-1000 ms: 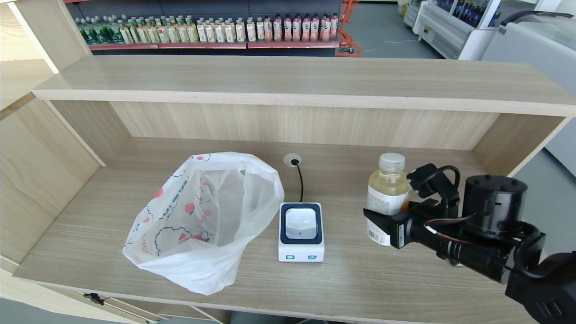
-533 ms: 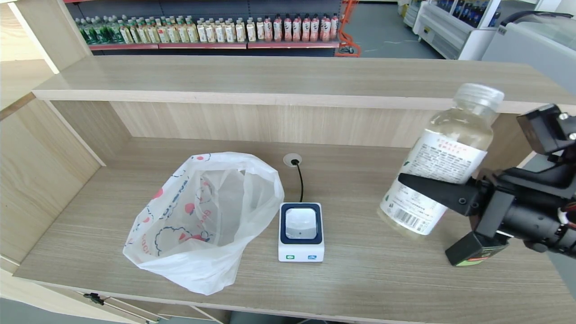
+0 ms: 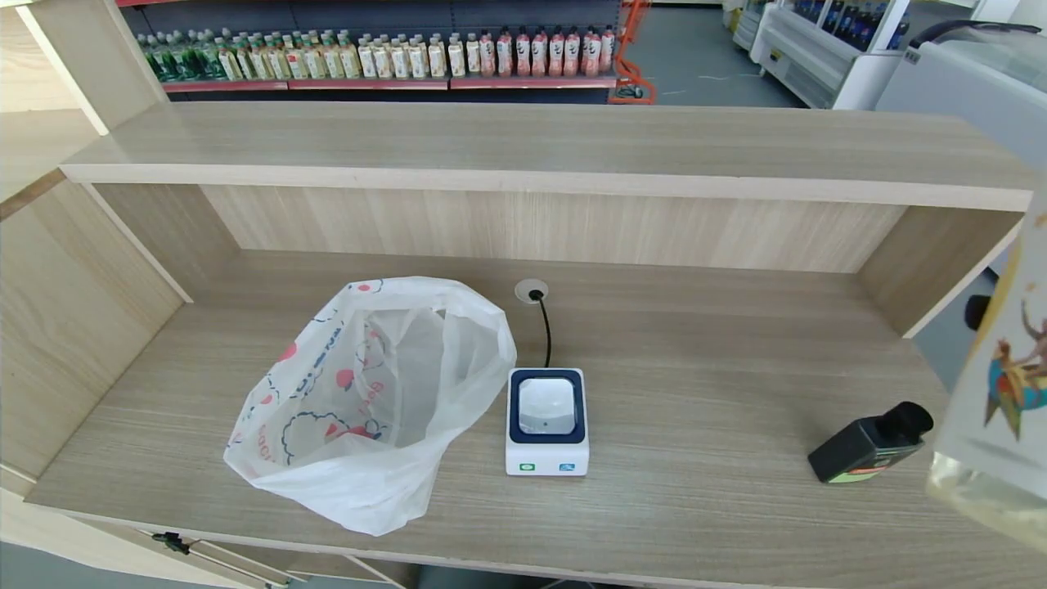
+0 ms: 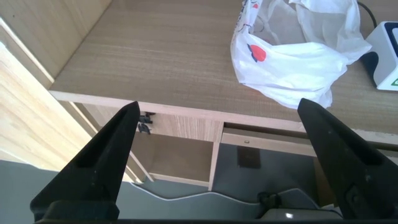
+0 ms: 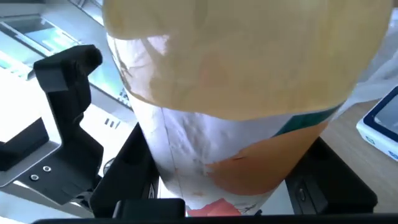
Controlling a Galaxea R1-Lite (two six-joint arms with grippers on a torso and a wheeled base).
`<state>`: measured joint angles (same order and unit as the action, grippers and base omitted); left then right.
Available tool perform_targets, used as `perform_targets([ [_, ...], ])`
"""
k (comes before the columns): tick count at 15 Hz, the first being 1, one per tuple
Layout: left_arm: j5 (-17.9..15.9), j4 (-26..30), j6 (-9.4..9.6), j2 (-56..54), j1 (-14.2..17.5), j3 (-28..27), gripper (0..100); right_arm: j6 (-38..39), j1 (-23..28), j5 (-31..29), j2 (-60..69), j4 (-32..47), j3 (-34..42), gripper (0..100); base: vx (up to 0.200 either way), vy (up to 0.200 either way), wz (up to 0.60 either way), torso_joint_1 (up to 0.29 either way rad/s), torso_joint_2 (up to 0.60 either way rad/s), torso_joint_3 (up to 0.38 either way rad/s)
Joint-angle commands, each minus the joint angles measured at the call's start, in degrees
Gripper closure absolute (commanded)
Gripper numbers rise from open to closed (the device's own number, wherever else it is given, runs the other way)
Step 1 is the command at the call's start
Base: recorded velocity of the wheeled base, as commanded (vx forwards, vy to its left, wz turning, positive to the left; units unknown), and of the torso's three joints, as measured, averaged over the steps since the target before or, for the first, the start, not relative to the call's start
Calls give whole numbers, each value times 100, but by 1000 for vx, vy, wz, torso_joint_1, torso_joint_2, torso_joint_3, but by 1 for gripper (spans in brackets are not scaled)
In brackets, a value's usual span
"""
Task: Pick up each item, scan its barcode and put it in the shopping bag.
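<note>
Close up on the right of the head view, the right pincer (image 5: 230, 180) clasps a drink bottle (image 3: 1002, 393) round its labelled middle: smooth, liquid-heavy, probably slippery. The left pincer (image 4: 219, 106) gapes wide below the table (image 3: 703, 343) front; scanner (image 3: 546, 419) and shopping bag (image 3: 368, 401) wait beyond.

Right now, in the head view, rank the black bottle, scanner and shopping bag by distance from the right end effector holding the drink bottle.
1. Black bottle, lying at the counter's right, beside the drink bottle in the right end effector.
2. Scanner, counter centre.
3. Shopping bag, far left.
</note>
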<state>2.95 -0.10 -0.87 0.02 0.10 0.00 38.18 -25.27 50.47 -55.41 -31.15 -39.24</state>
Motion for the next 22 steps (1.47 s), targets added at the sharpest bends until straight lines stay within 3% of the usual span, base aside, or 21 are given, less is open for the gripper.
perform_targets([
  [1,4,1,-1,-2,-1,0,0,14,-4,112,109,30,-57,100,0,0,0,0,0,0],
  [8,4,1,-1,-2,-1,0,0,524,-57,464,329,135,66,100,0,0,0,0,0,0],
  [19,4,1,-1,-2,-1,0,0,489,-57,868,294,126,215,100,0,0,0,0,0,0],
  [22,4,1,-1,-2,-1,0,0,-874,66,824,100,153,417,100,0,0,0,0,0,0],
])
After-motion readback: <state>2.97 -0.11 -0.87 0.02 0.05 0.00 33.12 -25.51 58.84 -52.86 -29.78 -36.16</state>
